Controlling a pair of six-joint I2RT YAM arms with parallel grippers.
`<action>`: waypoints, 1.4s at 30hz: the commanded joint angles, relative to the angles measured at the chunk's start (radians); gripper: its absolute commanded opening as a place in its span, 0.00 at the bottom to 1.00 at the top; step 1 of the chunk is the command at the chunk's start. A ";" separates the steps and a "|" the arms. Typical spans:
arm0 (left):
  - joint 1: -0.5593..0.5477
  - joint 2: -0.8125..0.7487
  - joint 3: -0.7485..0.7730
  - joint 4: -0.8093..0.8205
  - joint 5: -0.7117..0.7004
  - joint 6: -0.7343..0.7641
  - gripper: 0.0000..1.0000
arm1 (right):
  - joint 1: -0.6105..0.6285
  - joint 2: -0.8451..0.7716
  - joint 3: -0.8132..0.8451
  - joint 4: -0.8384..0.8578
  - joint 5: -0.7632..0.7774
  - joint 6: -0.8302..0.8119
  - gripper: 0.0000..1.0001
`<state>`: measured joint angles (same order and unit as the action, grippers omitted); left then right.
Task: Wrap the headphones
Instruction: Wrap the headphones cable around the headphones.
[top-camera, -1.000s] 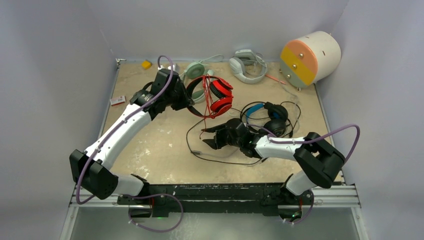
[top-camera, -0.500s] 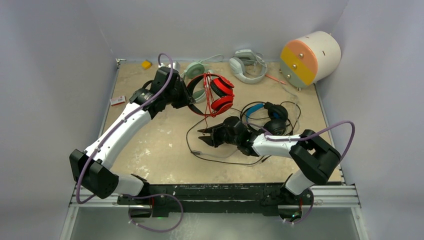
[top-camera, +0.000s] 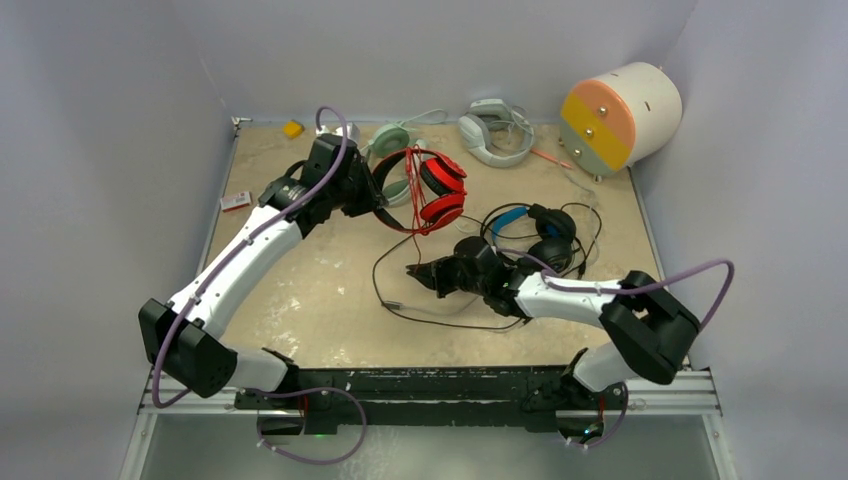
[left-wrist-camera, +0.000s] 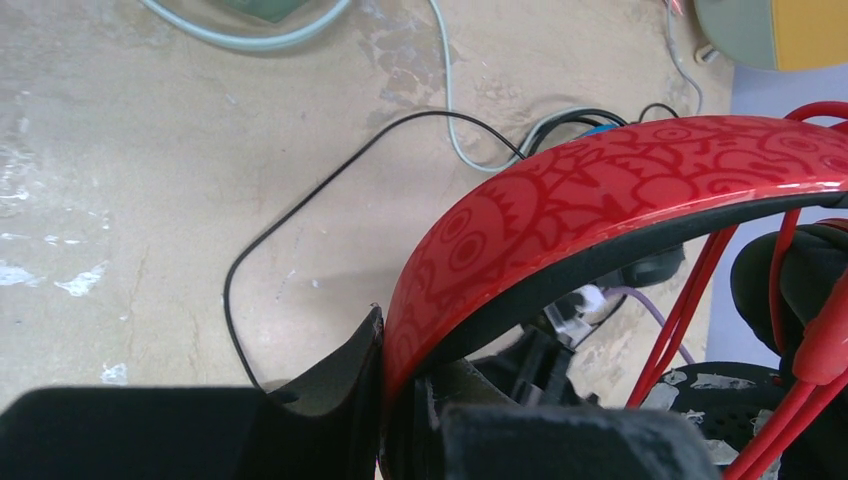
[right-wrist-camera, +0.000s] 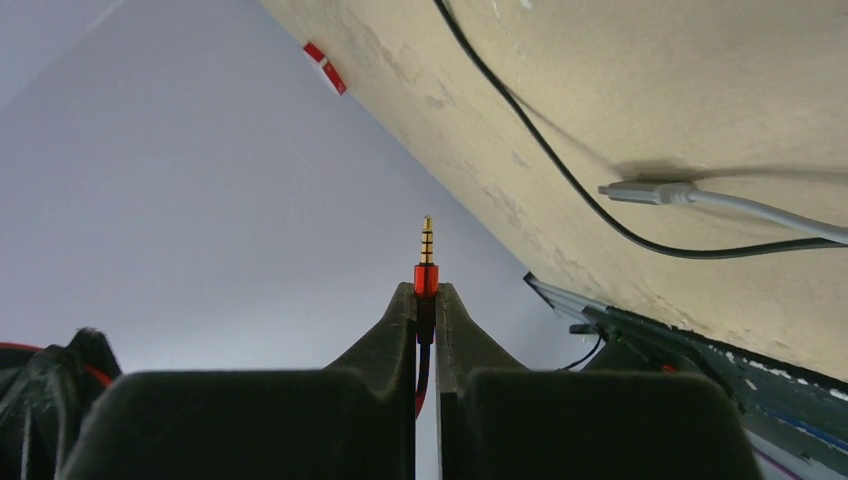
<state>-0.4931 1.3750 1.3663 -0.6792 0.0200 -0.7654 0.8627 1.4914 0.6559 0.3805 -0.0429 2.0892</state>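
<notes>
The table (top-camera: 320, 300) carries a drum (top-camera: 620, 115) with an orange, yellow and green face, lying on its side in the far right corner; its inside cannot be seen. The red-and-black headphones (top-camera: 432, 190) are held by the left gripper (top-camera: 378, 207), whose jaws are clamped tight on the red patterned headband (left-wrist-camera: 620, 190). The black-and-blue headphones (top-camera: 538, 238) lie just beyond the right arm's wrist, and the mint-green headphones (top-camera: 392, 140) lie at the far edge. The right gripper (right-wrist-camera: 427, 300) is pinched closed on the red plug (right-wrist-camera: 427, 272), whose gold tip pokes out past the fingertips.
</notes>
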 joint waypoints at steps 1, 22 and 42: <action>0.004 -0.062 0.017 0.040 -0.092 0.006 0.00 | -0.002 -0.094 -0.019 -0.174 0.122 0.262 0.00; 0.005 -0.100 0.123 0.083 -0.192 0.023 0.00 | -0.029 -0.119 -0.069 -0.277 0.130 0.188 0.00; 0.002 -0.225 -0.101 0.004 0.303 0.376 0.00 | -0.391 -0.084 0.089 0.017 -0.182 -0.608 0.00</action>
<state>-0.4931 1.2297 1.2858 -0.6727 0.1883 -0.4660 0.5331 1.3769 0.6735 0.3367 -0.1974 1.7603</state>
